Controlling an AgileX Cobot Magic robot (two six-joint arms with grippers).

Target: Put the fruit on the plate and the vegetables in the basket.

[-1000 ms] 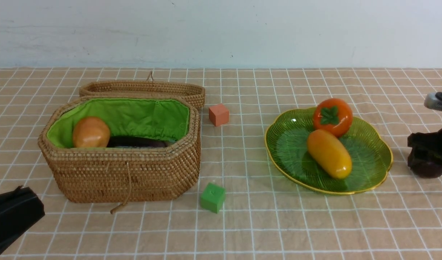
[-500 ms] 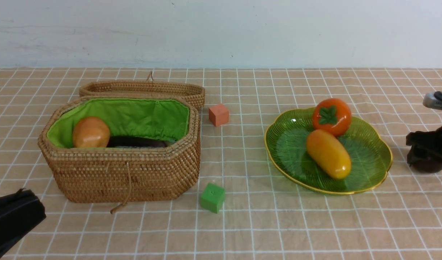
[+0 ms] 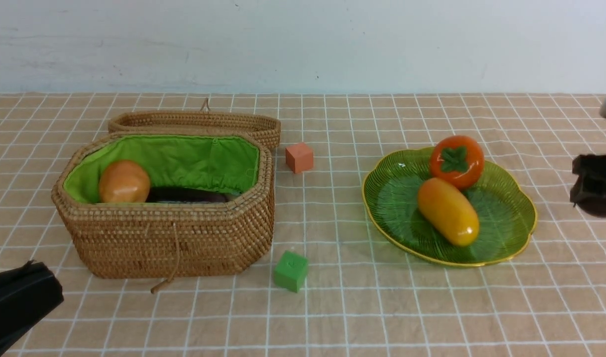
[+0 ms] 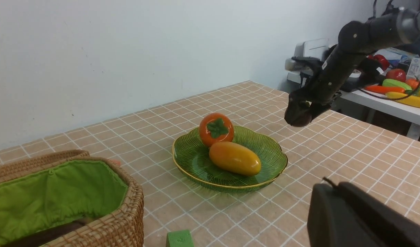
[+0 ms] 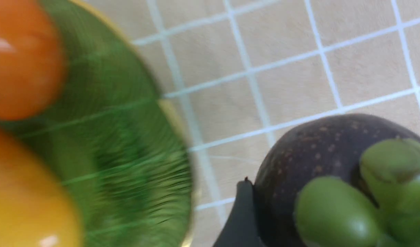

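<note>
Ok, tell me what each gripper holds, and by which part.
The right gripper holds the mangosteen by its round body, a finger against its side, green cap up, lifted clear of the tablecloth. The left gripper is shut on nothing.

A plain pale wall (image 3: 303, 44) rises behind a table covered in a tan cloth with a white grid (image 3: 362, 307). In the left wrist view, a white side table (image 4: 385, 104) stands beyond it, holding colourful toy produce (image 4: 397, 87).

No readable text, labels or numbers appear anywhere.
</note>
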